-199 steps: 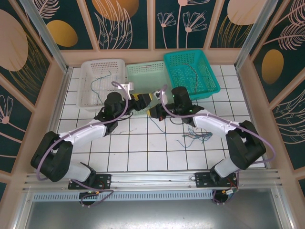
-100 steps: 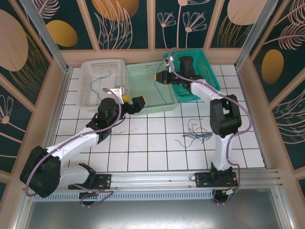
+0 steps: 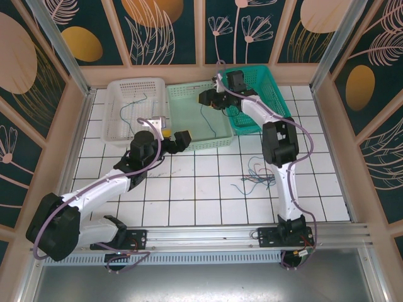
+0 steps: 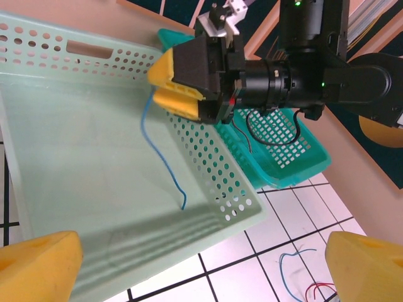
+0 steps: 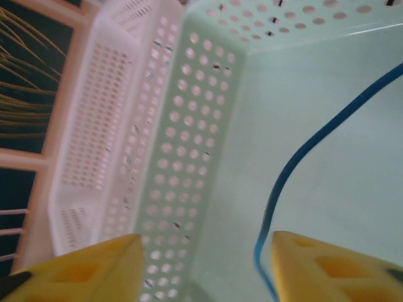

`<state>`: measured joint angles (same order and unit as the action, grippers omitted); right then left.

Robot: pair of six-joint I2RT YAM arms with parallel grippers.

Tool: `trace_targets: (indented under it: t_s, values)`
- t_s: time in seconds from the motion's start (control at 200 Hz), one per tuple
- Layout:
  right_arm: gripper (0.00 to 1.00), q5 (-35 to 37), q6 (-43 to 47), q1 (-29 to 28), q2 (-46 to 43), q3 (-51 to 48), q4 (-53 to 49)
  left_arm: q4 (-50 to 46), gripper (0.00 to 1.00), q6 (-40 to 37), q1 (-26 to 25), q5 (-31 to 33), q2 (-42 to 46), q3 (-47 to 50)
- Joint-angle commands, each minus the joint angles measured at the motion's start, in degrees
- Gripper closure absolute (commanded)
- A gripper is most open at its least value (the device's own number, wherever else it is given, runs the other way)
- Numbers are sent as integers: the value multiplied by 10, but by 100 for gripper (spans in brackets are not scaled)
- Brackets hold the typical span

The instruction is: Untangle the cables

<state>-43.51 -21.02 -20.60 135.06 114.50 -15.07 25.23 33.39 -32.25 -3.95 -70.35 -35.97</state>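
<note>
left wrist view first: my right gripper hangs over the pale green basket, yellow pads spread apart. the blue cable trails down from beside them to the basket floor. i cannot tell whether it touches a pad, but nothing pinches it. from my right wrist the same cable runs between my parted fingers, closer to the right one. my left gripper is wide open and empty, near that basket's front wall.

the other loose cables lie in a small tangle on the table, well apart from both grippers. one thin strand lies in the white basket, and a dark one in the teal basket.

i judge these wires to be almost weightless, limp, curly and slick. a hard tug would drag the whole knot. i would pinch one strand near a free end, square between the pads, and draw it out slowly.
</note>
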Motion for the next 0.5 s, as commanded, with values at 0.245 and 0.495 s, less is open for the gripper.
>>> trace_targets:
  t_s: [0.245,0.495]
  values:
    - [27,43,52,-21,-125,-56,-10,2,1,-12,1,-39,-6,-6]
    - [27,113,72,18,-354,-338,87,-37,2,-117,-55,-122,-64,-45]
